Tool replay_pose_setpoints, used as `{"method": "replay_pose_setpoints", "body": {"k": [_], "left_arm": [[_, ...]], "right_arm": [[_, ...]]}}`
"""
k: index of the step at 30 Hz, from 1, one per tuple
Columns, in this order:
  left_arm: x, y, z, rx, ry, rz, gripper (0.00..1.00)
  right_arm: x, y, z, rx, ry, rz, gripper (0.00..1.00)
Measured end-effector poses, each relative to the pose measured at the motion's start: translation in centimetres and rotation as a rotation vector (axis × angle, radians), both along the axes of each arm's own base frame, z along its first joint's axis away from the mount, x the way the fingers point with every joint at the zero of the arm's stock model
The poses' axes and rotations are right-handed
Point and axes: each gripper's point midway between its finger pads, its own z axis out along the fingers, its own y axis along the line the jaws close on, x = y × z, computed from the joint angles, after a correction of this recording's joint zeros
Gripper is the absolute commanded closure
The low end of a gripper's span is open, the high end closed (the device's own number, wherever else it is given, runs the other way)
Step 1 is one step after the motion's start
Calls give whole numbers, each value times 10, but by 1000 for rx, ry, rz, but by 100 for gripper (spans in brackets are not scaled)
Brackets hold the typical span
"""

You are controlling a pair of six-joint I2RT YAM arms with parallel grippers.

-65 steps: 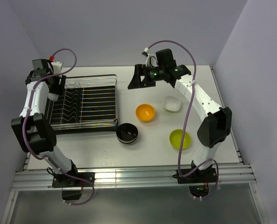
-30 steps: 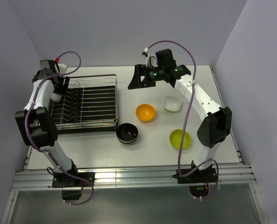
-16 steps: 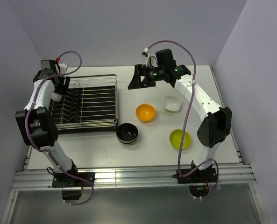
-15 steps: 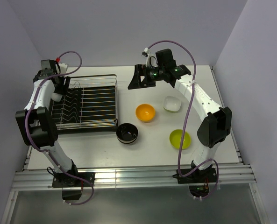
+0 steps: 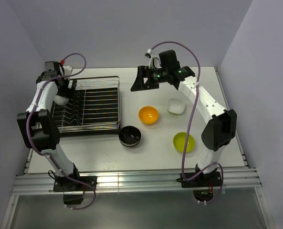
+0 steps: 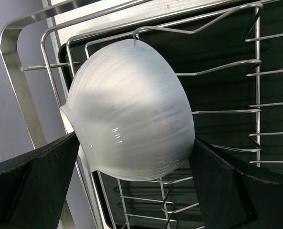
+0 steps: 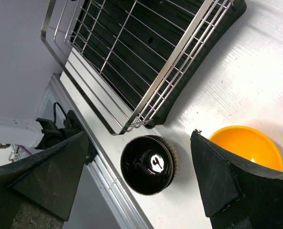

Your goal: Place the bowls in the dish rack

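Note:
A white bowl [image 6: 131,109] leans on its side against the tines at the far left end of the dish rack [image 5: 98,102]. My left gripper [image 5: 63,91] is open there, its fingers [image 6: 41,181] spread at the bowl's two sides. On the table lie a black bowl [image 5: 130,136], an orange bowl [image 5: 148,115], a second white bowl [image 5: 175,106] and a lime bowl [image 5: 184,142]. High above the table's far middle, my right gripper [image 5: 135,84] hangs open and empty. In its wrist view the black bowl [image 7: 148,164] lies far below between its fingers.
The chrome rack's frame [image 6: 17,71] runs close along the left edge of the table, by the left wall. The rack's near corner [image 7: 131,126] lies just beyond the black bowl. The orange bowl [image 7: 248,145] sits to the right of it.
My left gripper has moved a little to the right and down over the rack's far left end with the white bowl. The right arm and the table bowls have not moved.

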Motion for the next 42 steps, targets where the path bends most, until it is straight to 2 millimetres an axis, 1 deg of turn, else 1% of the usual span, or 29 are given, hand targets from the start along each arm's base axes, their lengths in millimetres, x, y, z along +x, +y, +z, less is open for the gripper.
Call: {"method": "replay_pose_setpoints", "body": {"k": [9, 13, 18, 23, 26, 29, 31, 34, 36, 37, 39, 42], "left_arm": [[-2, -5, 3, -20, 9, -6, 0], [2, -11, 12, -41, -6, -16, 0], [12, -15, 34, -42, -64, -21, 0], [13, -19, 59, -47, -121, -27, 1], [12, -26, 77, -74, -165, -49, 0], [6, -40, 101, -131, -222, -87, 0], [-1, -53, 120, -181, -265, -128, 0], [-12, -74, 146, -256, -327, -197, 0], [-21, -87, 159, -306, -359, -239, 0], [-27, -94, 164, -333, -372, -264, 0], [-39, -106, 166, -380, -379, -298, 1], [-59, -125, 161, -448, -367, -358, 1]], "right_arm": [[1, 0, -1, -3, -3, -1, 4], [2, -1, -1, -10, -13, -1, 2], [4, -3, -3, -24, -27, -10, 2], [6, -5, -6, -42, -42, -10, 2], [2, -10, -11, -65, -49, -6, 4], [-6, -17, -17, -90, -55, 1, 6], [-14, -22, -19, -106, -63, 10, 8], [-22, -28, -17, -123, -90, 24, 10], [-27, -33, -15, -135, -114, 34, 10], [-32, -36, -15, -145, -123, 41, 10], [-40, -41, -16, -160, -137, 54, 10], [-54, -52, -22, -195, -152, 75, 10]]}}
